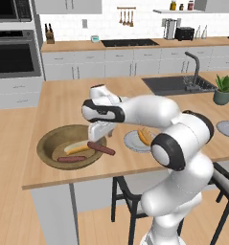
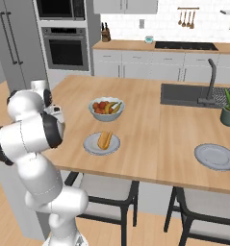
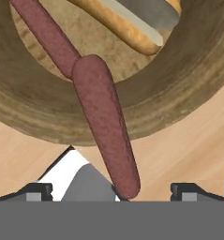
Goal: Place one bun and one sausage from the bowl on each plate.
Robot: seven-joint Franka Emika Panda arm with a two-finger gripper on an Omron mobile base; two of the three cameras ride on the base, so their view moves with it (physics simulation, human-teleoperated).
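The wooden bowl (image 1: 49,143) sits at the counter's left front. One bun (image 1: 77,148) and one sausage (image 1: 71,159) lie inside it. A second sausage (image 1: 101,148) rests across the bowl's right rim, half out onto the counter. My gripper (image 1: 100,139) hangs open just above that sausage. In the hand view this sausage (image 3: 106,126) runs over the bowl rim (image 3: 188,79), and its near end lies between my wide-apart fingertips (image 3: 36,190), ungripped. The near plate (image 1: 130,141) carries a bun (image 1: 144,136). The far plate (image 2: 216,156) is bare.
A pale bowl of fruit (image 2: 107,108) stands behind the near plate (image 2: 90,146). The sink (image 1: 176,85) with its faucet and a potted plant (image 1: 223,91) are at the back right. Dark chairs (image 1: 123,191) stand under the counter's front edge.
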